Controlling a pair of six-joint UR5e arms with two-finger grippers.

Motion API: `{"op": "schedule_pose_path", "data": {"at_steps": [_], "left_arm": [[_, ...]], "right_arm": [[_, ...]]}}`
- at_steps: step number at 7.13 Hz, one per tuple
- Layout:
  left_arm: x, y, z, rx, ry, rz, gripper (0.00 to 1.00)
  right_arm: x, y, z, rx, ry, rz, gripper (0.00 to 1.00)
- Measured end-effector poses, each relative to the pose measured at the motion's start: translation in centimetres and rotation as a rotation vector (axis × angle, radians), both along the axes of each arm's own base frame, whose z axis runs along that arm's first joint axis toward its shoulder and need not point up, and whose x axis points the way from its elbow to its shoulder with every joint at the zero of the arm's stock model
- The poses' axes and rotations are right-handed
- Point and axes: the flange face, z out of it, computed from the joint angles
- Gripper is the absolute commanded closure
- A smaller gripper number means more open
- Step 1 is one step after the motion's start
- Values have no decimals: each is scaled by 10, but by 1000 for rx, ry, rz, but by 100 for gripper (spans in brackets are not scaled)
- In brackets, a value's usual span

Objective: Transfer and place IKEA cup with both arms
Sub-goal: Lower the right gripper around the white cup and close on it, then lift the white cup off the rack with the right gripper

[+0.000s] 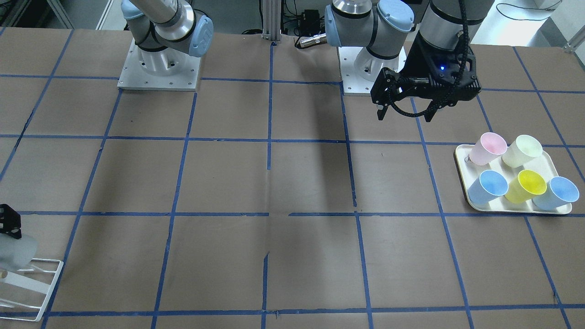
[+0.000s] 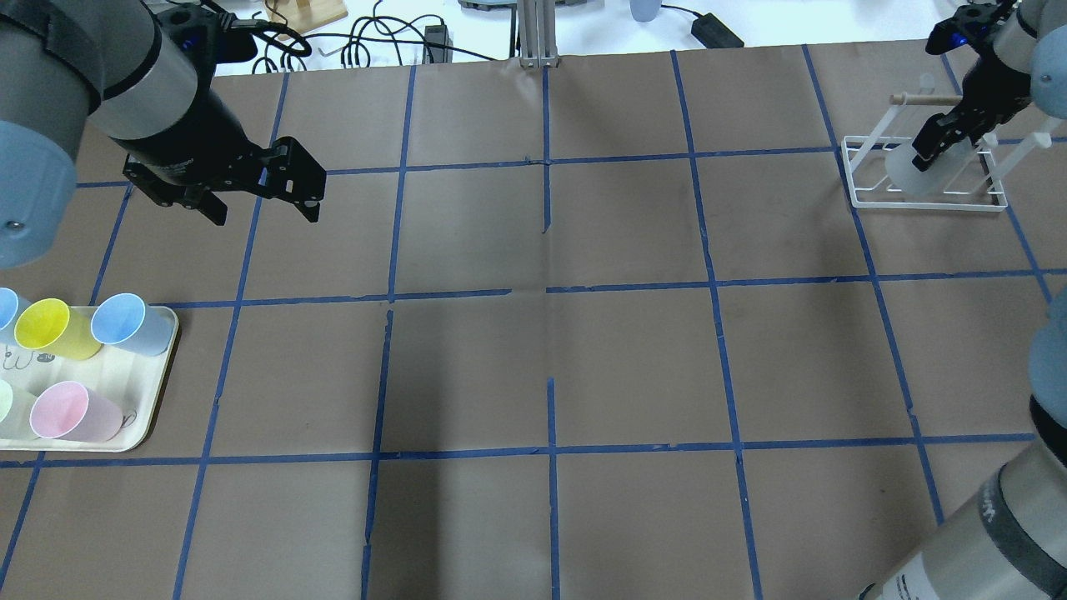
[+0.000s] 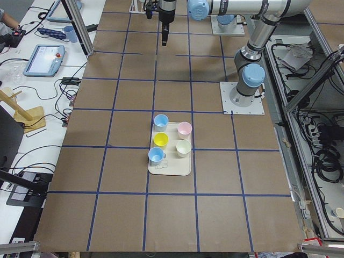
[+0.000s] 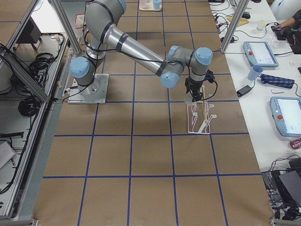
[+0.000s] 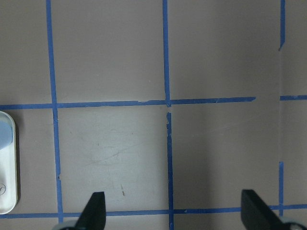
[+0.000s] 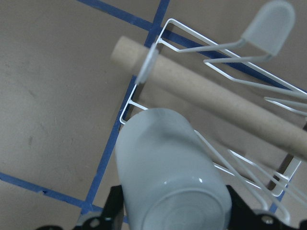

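Note:
The pale grey-white IKEA cup (image 6: pixel 168 163) is held tilted, base toward the right wrist camera, over the white wire rack (image 6: pixel 144 98). My right gripper (image 6: pixel 175 211) is shut on it, one finger on each side. In the overhead view the cup (image 2: pixel 910 172) hangs inside the rack (image 2: pixel 859 179) at the far right, under the right gripper (image 2: pixel 934 146). The front-facing view shows the cup (image 1: pixel 17 251) at the left edge. My left gripper (image 2: pixel 265 215) is open and empty above bare table, also seen in the left wrist view (image 5: pixel 172 211) and the front-facing view (image 1: pixel 404 118).
A cream tray (image 2: pixel 158 392) at the robot's left holds pink (image 2: pixel 75 412), yellow (image 2: pixel 50 327), light blue (image 2: pixel 129 323) and pale yellow-green (image 1: pixel 521 151) cups. A wooden dowel (image 6: pixel 216 108) crosses the rack. Blue tape lines grid the brown table.

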Motion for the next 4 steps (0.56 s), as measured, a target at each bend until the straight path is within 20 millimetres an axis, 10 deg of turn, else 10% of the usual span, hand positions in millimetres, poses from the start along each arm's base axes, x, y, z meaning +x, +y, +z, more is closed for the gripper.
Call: {"op": "schedule_pose_path", "data": {"at_steps": [4], "left_arm": [[0,0,0,-1,1,-1,0]], "right_arm": [[3,16,40,4,54,0,77]]}}
